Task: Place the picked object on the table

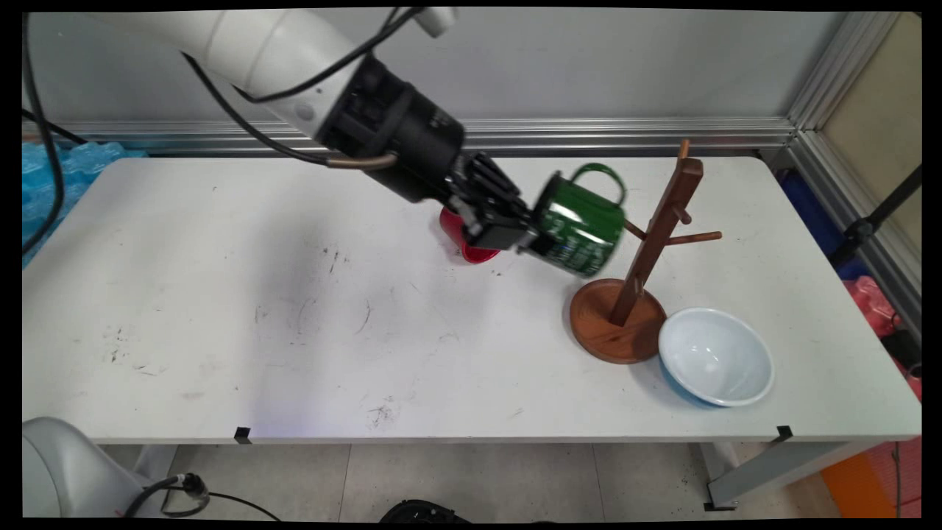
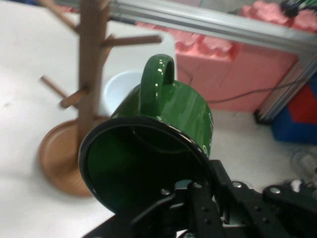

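My gripper (image 1: 531, 237) is shut on the rim of a green enamel mug (image 1: 581, 224), which hangs tipped on its side above the table with its handle (image 1: 602, 175) up. In the hand view the green mug (image 2: 168, 129) fills the middle, its dark mouth facing the camera, and one finger (image 2: 198, 198) presses on the rim. Just right of the mug in the main view stands a wooden mug tree (image 1: 655, 235) with bare pegs; the same mug tree (image 2: 91, 74) rises left of the mug in the hand view. A red cup (image 1: 465, 237) sits partly hidden behind the gripper.
A white bowl with a blue outside (image 1: 715, 356) rests against the mug tree's round base (image 1: 617, 324); the same bowl (image 2: 119, 87) peeks out behind the mug. Blue packing material (image 1: 51, 184) lies off the table's left end, and a metal frame (image 1: 831, 110) borders the right side.
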